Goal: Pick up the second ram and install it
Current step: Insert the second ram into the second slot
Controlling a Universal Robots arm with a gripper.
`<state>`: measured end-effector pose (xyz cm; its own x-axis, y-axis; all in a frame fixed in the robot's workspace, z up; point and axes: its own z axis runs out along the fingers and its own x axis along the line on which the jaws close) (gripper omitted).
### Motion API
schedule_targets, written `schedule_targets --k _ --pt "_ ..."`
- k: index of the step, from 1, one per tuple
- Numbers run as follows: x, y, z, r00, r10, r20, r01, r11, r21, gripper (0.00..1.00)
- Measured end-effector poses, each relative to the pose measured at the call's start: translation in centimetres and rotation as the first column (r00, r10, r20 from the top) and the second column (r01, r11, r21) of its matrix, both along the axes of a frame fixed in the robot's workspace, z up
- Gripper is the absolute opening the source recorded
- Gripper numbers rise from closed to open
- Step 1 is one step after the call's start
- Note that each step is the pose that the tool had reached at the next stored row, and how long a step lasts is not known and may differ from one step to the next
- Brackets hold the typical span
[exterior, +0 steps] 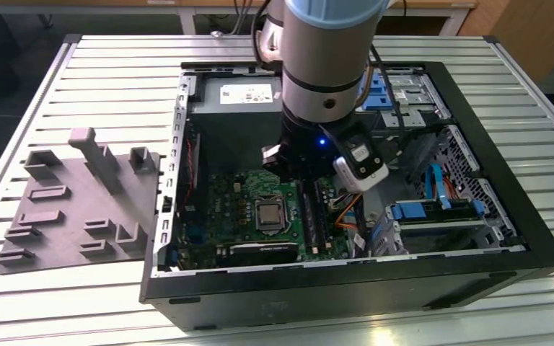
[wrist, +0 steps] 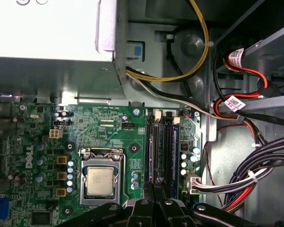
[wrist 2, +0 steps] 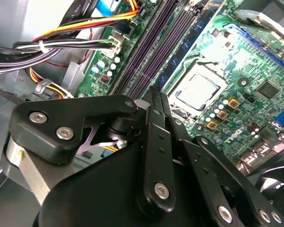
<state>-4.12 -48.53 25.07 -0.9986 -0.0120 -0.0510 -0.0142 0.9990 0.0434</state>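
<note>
Hovering over long dark RAM slots (wrist: 169, 142) on green mobo (wrist: 104, 135), matte black jaws pinched together.

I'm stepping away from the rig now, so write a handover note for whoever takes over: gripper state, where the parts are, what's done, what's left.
The gripper is down inside the open computer case, right above the memory slots on the motherboard. It is shut.
Whether the memory stick is in the gripper or already in a slot cannot be told.
The grey holder tray lies on the table beside the case, at the exterior view's left.
Done: the gripper is at the slots.
Left: a seated second stick is not confirmed.
</note>
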Motion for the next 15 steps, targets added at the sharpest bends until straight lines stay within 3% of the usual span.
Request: schedule_targets --k 15 --pt "0.41 0.11 -0.24 1.0000 -0.002 0.0000 0.002 1.0000 0.0001 0.12"
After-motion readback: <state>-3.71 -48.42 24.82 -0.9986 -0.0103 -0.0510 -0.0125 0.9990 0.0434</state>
